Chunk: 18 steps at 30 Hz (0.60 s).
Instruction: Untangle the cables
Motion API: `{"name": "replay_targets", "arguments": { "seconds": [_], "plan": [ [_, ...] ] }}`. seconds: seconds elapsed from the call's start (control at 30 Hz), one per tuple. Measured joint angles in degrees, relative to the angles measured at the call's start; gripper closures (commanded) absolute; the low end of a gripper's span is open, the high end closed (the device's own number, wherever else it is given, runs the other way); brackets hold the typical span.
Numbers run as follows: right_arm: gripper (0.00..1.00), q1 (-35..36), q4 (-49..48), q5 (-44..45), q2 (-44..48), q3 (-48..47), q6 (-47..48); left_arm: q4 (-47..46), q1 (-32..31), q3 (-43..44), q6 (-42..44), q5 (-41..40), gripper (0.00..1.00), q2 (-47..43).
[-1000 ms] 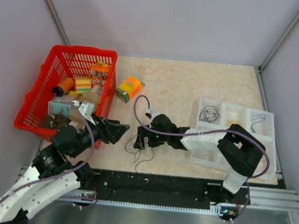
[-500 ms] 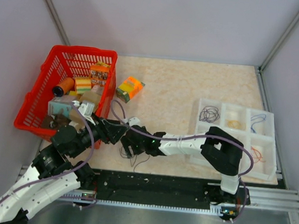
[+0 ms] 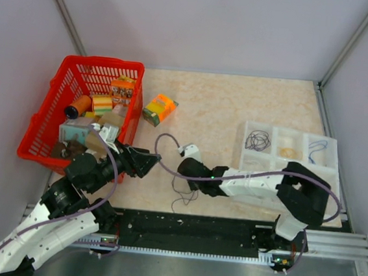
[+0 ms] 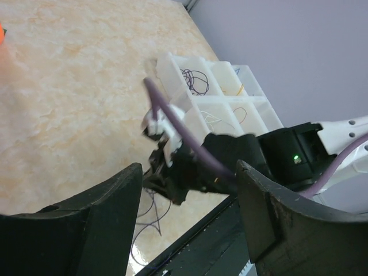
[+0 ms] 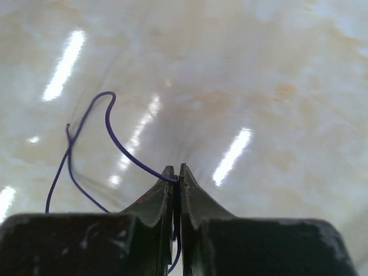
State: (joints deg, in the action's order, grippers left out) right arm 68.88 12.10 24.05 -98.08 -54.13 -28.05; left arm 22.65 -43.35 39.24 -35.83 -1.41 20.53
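Right wrist view has the right arm's fingers (image 5: 165, 198) clenched tip to tip on a purple cable (image 5: 109, 123), which bends away to the left in a kinked loop just above the counter (image 5: 259, 69). The counter is a glossy beige, marble-patterned surface that throws back streaks of light. From overhead, this grasp sits near the counter's near edge, about midway along it, with more loose cables (image 3: 179, 203) lying just beside it. The left arm's fingers (image 4: 103, 213) are spread wide with nothing between them, aimed at the right arm. A white compartment tray (image 3: 273, 128) at the counter's right edge holds a black coil (image 3: 257, 141) and a blue wire (image 3: 317, 147) in separate compartments. A red basket (image 3: 48, 125) of cartons overhangs the left edge. An orange-and-green carton (image 3: 159, 109) lies beside it, its print too small to read. Pale lilac panels wall the counter in.
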Motion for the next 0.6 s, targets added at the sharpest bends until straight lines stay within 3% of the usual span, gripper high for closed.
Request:
{"name": "replay_targets", "arguments": {
  "seconds": [0.3, 0.47, 0.6],
  "plan": [
    [1.0, -19.85, -2.91, -8.28, 25.83, 13.05, -0.26, 0.09, 0.0, 0.0, 0.02, -0.44, 0.29, 0.37],
    [1.0, -29.49, -1.99, -12.09, 34.42, 13.18, 0.07, 0.11, 0.0, 0.0, -0.13, 0.33, 0.29, 2.78],
    [1.0, -37.51, 4.7, -9.25, 36.2, 6.75, 1.25, 0.35, 0.02, 0.0, -0.26, 1.44, 0.29, 5.42]
  ]
}}
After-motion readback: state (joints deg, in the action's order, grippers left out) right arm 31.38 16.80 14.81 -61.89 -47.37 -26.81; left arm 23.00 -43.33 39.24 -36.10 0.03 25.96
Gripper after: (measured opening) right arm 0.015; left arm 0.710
